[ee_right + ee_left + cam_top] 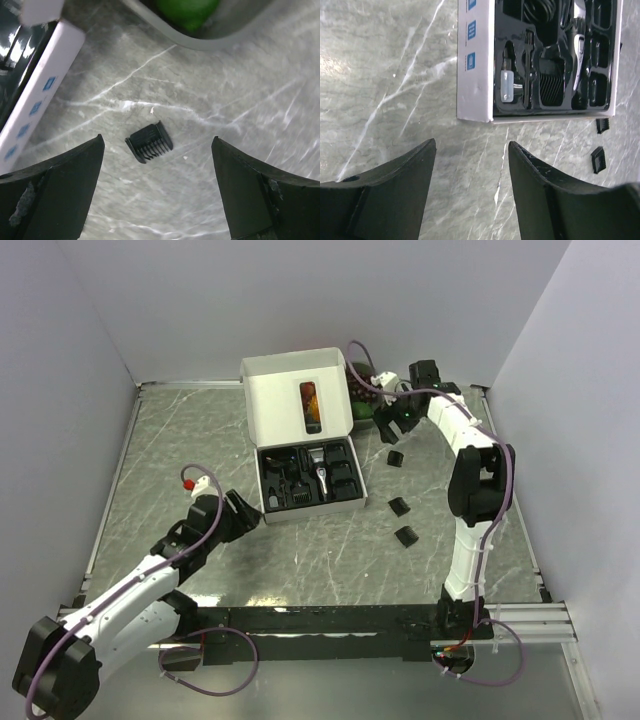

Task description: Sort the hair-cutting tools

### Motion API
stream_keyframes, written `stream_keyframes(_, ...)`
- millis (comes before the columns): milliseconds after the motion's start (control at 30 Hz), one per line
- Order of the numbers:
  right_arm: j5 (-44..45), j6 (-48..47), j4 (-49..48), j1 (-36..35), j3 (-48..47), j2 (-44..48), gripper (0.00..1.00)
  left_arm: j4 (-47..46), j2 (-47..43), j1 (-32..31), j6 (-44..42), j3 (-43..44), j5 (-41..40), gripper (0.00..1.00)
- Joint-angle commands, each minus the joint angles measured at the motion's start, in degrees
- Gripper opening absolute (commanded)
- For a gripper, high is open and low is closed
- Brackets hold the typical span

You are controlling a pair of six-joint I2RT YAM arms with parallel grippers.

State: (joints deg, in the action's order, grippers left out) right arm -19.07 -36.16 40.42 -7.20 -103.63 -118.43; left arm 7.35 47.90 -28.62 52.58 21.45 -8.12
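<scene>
- The left gripper (237,512) hangs low over the table (180,440), closest to the arm bases; its jaws are parted with nothing between them, and they point at the near left corner of the box (475,75)
- On the other side, the nearest comb guard (407,536) lies flat on the table, with the middle comb guard (400,506) just beyond it; both sit right of the box and beside the right arm, well apart from the left gripper
- The box lies open between the arms, and the hair clipper (321,468) and other black parts are seated in its black insert
- The far comb guard (149,142) lies on bare table past the other two, between the box's right wall and the fruit tray (210,42)
- The right gripper (157,146) hangs directly over that guard with its jaws spread wide and holding nothing; the guard sits between the fingers (65,185), slightly nearer the left one and touching neither
- The guard's long axis runs nearly along the line from finger to finger, tilted a little, with its teeth toward the bottom of the wrist view
- The right arm is clearly the nearer one for this piece; a straight descent looks enough, though the jaws would close on the guard's ends, not its narrow width
- The fruit tray lies farthest back and has no part in the sorting
</scene>
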Motion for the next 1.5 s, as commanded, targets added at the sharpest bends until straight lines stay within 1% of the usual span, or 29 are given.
stream_keyframes(0,-7.04,-11.64,10.37,0.52,-3.42,-2.42,0.96,-2.17,1.40,-0.47,-1.42,-0.53,2.05,0.65)
stream_keyframes(200,-7.21,-16.57,12.13,0.79,-1.40,-3.56,0.95,-3.84,4.92,-1.26,-1.60,-0.62,3.28,0.65)
stream_keyframes(333,-4.93,-18.41,12.22,0.70,0.19,-4.09,0.95,-4.10,5.63,-1.52,-1.60,-1.06,3.02,0.65)
stream_keyframes(600,-3.52,-19.47,14.33,1.49,-4.73,-8.30,0.95,-2.43,4.04,-1.88,-1.78,-0.80,1.79,0.66)
stream_keyframes(800,-0.80,-20.35,14.24,1.66,-5.70,-10.76,0.96,-2.17,4.92,-2.14,-1.78,-0.62,1.44,0.66)
stream_keyframes(1000,-0.44,-20.26,16.17,1.75,-8.42,-13.23,0.96,-2.26,5.19,-2.23,-1.78,-0.62,1.27,0.66)
stream_keyframes(1100,0.87,-20.61,16.44,1.75,-8.08,-13.58,0.96,-2.35,5.36,-2.23,-1.78,-0.71,1.18,0.66)
stream_keyframes(1133,2.53,-20.62,16.44,1.75,-7.81,-13.67,0.95,-2.35,5.36,-2.23,-1.78,-0.71,1.18,0.66)
stream_keyframes(1233,5.70,-20.88,16.44,1.58,-7.02,-14.02,0.94,-2.52,5.63,-2.32,-1.86,-0.71,1.09,0.66)
stream_keyframes(1333,5.98,-20.79,15.83,1.49,-6.05,-13.84,0.92,-2.52,5.63,-2.32,-1.78,-0.80,1.09,0.66)
stream_keyframes(1433,6.24,-20.62,16.00,1.31,-5.96,-14.19,0.87,-1.56,4.75,-2.32,-1.60,-0.71,0.83,0.65)
stream_keyframes(1467,6.24,-20.53,16.18,1.14,-6.23,-14.37,0.84,-1.29,4.40,-2.32,-1.60,-0.62,0.65,0.65)
